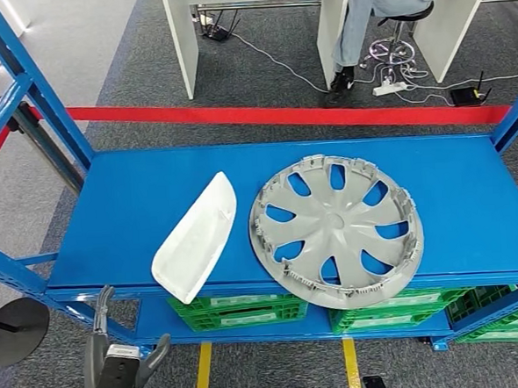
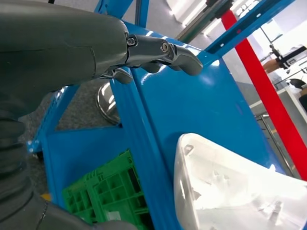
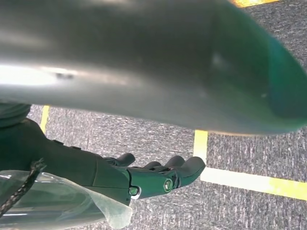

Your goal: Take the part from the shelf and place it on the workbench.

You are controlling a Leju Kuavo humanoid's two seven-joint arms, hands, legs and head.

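Note:
A white curved shell part [image 1: 196, 237] lies on the blue shelf [image 1: 138, 210], its near tip reaching the shelf's front edge. To its right lies a grey wheel cover [image 1: 338, 229], overhanging the front edge a little. My left hand [image 1: 121, 365] is low at the near left, below and in front of the shelf, fingers apart and empty. In the left wrist view the left hand [image 2: 108, 48] reaches over the shelf edge, apart from the white part [image 2: 231, 187]. My right hand [image 3: 152, 177] hangs over the carpet, fingers loosely extended, holding nothing.
Green crates [image 1: 243, 311] sit on the lower shelf level. Blue uprights [image 1: 31, 85] flank the shelf. Behind it run a red floor stripe [image 1: 291, 115], white desks and a seated person [image 1: 371, 11]. Yellow lines [image 1: 202, 378] mark the near floor.

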